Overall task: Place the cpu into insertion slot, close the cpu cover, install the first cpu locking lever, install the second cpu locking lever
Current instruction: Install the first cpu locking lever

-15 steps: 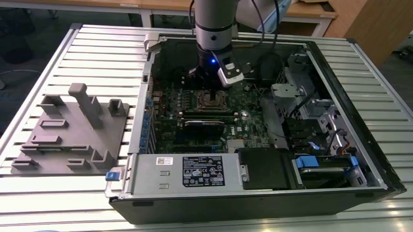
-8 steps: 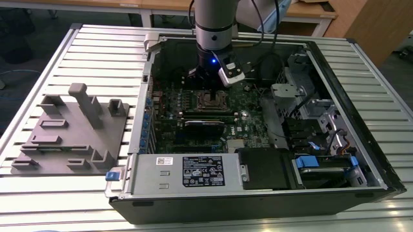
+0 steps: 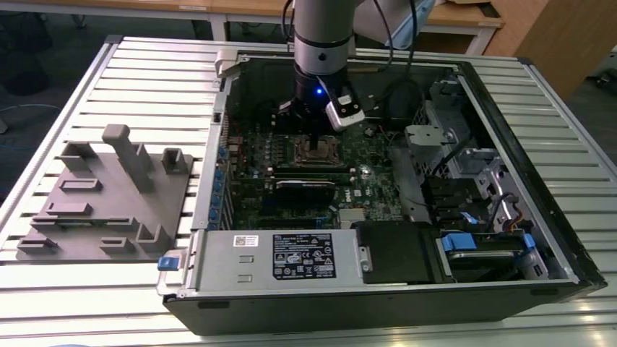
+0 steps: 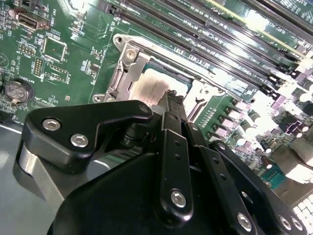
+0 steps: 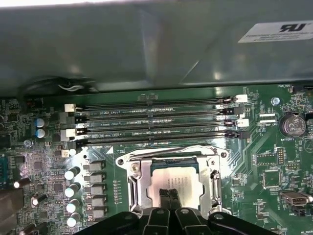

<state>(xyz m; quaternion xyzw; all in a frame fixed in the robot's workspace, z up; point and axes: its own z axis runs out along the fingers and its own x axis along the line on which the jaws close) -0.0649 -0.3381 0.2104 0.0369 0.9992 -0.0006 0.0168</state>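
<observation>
The cpu lies flat in the insertion slot, its pale metal top showing through the cut-out of the silvery frame. That frame, which I take to be the cpu cover, seems to lie down around the chip rather than stand up on its hinge. I cannot make out either locking lever or whether one is latched. So placing looks done, and I judge the work to be at the cover or the first lever.

The gripper stands right over the chip. In both wrist views its two slim black fingers are drawn together with almost no gap and nothing between them. The tips are at or just above the cpu's top; contact cannot be confirmed.

In my judgement, any move from here calls for care. The closed tips must stay clear of the chip face. The parts to be worked are thin metal close to the board, with rows of memory slots just beside the socket.

In the exterior view the socket is in the middle of the open computer case, and the arm comes down on it from 12 o'clock. The power supply lies at 6 o'clock from the socket. A grey fixture block rests on the slatted table, well apart at about 8 o'clock.
</observation>
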